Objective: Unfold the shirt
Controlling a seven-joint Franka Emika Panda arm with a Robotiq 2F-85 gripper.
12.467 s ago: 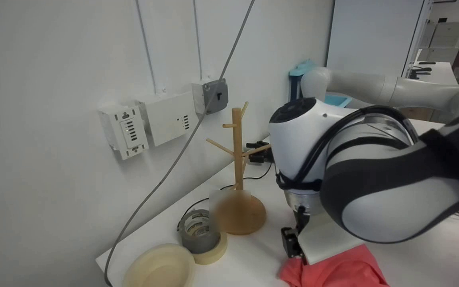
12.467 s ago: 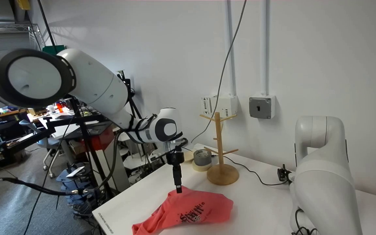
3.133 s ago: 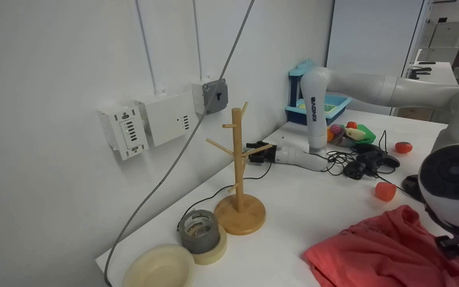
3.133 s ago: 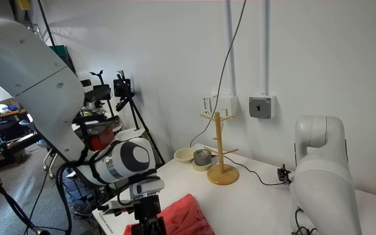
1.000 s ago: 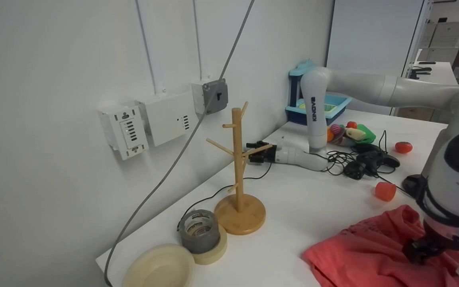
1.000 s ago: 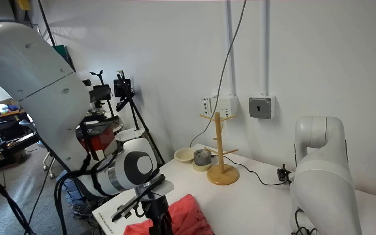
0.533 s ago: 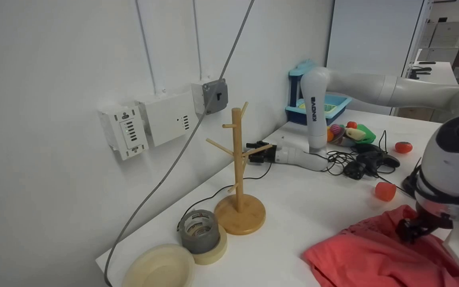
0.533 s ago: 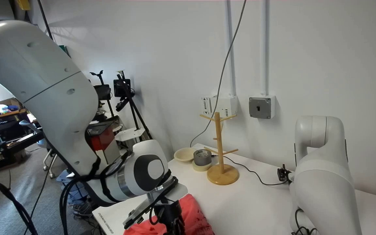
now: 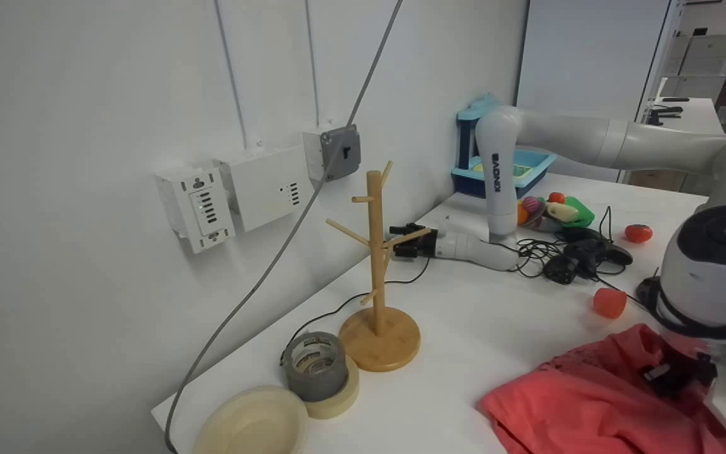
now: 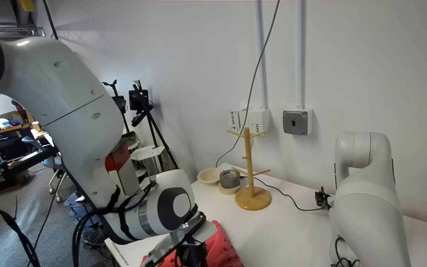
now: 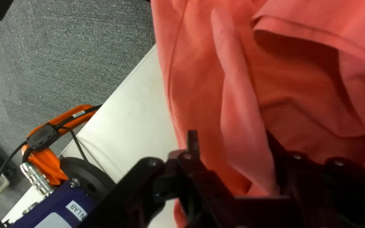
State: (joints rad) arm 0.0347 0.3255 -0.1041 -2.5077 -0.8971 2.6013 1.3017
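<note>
The pincer (image 11: 232, 139) points down over the shirt (image 11: 284, 82) with its tips spread well apart, and a narrow raised fold (image 11: 244, 120) of the cloth runs between them. Nothing shows as gripped; whether either tip touches the cloth, I can't tell. The shirt lies crumpled on the desk (image 9: 451, 410), with a loose flap (image 11: 325, 19) lying over the cloth beneath.

This looks like the lining-up step before a grasp, and the unfolding seems only part done at best, since layers overlap. The next move probably calls for lowering a little if needed, pinching the raised fold, then lifting and drawing it away from the rest. Taking several layers at once could drag the whole shirt along instead of spreading it.

In the wrist view the desk's edge slants in beside the shirt, a strip of bare desk between them. Farther up that view, grey floor (image 11: 74, 57) shows straight past the cloth, so the shirt seems to reach the edge there; whether it hangs over is unclear. Pulling that way looks a poor choice.

An exterior view shows more room toward the wooden stand (image 9: 376, 265), with bare desk between it and the shirt. The orange cup (image 9: 609, 303) sits near the shirt's far corner and could get knocked by a wide sweep.
</note>
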